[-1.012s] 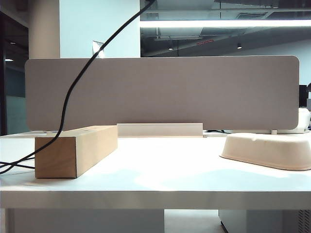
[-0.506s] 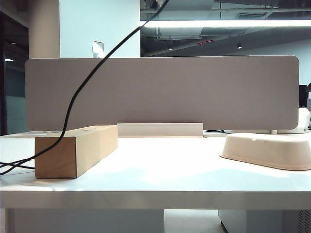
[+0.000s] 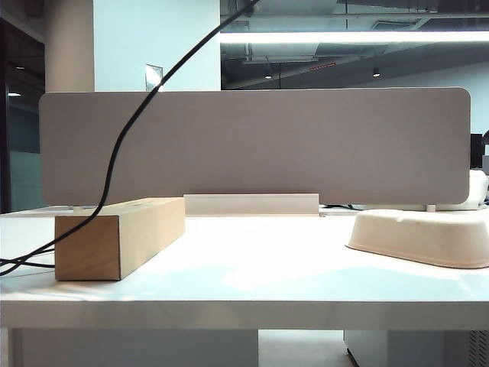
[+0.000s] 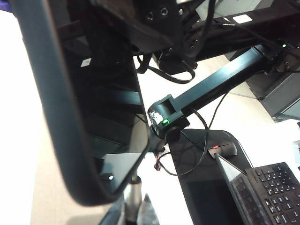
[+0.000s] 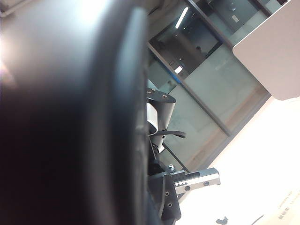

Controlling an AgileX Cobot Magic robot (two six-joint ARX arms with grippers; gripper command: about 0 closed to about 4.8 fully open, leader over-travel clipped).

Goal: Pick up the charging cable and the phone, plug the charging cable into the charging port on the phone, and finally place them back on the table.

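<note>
In the left wrist view the phone (image 4: 93, 117) is a glossy black slab held up in the air, filling one side of the picture. My left gripper (image 4: 133, 212) is shut on the silvery plug (image 4: 133, 197) of the charging cable. The plug's tip meets the phone's rim, and the charging port is hidden there. In the right wrist view the phone (image 5: 70, 117) blocks most of the picture. My right gripper (image 5: 136, 211) is shut on it, with one finger (image 5: 165, 202) showing. The exterior view shows only the black charging cable (image 3: 122, 145), which drops from above to the table (image 3: 244, 313). Both grippers are out of that view.
A brown cardboard box (image 3: 114, 237) stands at the table's left and a cream tray (image 3: 420, 237) at its right. The grey divider panel (image 3: 252, 145) runs along the back. Below the raised hands are a black arm link with a green light (image 4: 166, 123) and a keyboard (image 4: 276, 192).
The hanging cable has swung slightly to the right in the exterior view. Nothing on the table has moved.
</note>
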